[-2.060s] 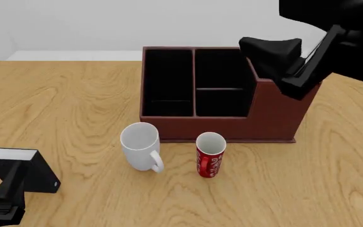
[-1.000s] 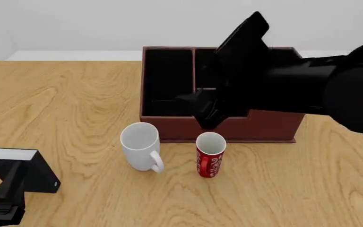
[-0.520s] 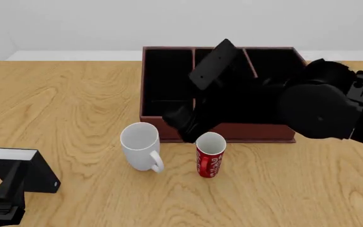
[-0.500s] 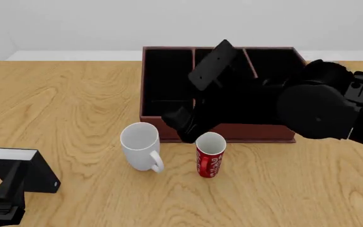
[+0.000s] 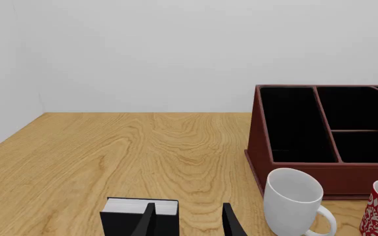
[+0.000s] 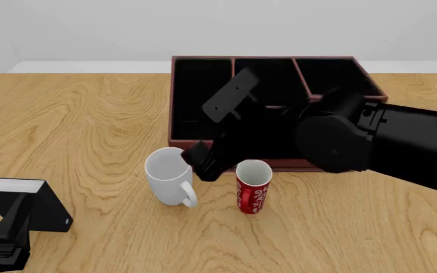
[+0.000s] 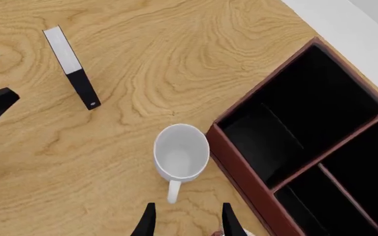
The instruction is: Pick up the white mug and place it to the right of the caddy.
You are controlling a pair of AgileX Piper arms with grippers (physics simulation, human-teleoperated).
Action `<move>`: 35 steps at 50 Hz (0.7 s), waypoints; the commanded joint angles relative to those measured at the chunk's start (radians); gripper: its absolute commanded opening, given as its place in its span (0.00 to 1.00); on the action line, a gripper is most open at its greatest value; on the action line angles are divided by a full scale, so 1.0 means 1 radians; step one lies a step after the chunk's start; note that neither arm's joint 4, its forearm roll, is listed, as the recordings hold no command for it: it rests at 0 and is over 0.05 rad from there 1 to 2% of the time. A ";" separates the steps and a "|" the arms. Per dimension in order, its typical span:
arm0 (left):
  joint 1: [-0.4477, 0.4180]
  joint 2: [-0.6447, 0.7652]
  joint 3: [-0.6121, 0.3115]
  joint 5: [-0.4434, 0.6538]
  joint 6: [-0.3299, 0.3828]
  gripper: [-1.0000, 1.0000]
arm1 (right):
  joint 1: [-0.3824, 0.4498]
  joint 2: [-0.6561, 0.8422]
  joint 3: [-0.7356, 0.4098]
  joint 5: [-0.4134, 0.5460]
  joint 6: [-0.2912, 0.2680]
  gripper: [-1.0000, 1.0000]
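The white mug stands upright on the table just in front of the caddy's left end, handle toward me. My right gripper hangs open just above and beside the mug's right rim, between it and the red mug. In the right wrist view the white mug sits just ahead of the open gripper, with the caddy alongside. My left gripper rests open at the near left. The left wrist view shows the white mug and caddy off to one side.
A small black box with a grey top stands right by the left gripper. The red mug stands close to the white mug's right. My right arm stretches across the caddy's front and right side.
My right arm has swung from above the caddy's far right end leftward and down, bringing its gripper beside the white mug. The mugs, box and left arm have not moved.
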 commanded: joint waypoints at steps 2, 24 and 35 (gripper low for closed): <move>0.000 0.000 0.000 0.000 0.000 1.00 | 0.016 0.058 -0.005 -0.018 0.030 1.00; 0.000 0.000 0.000 0.000 0.000 1.00 | 0.037 0.158 0.001 -0.068 0.075 1.00; 0.000 0.000 0.000 0.000 0.000 1.00 | 0.026 0.204 0.010 -0.083 0.089 1.00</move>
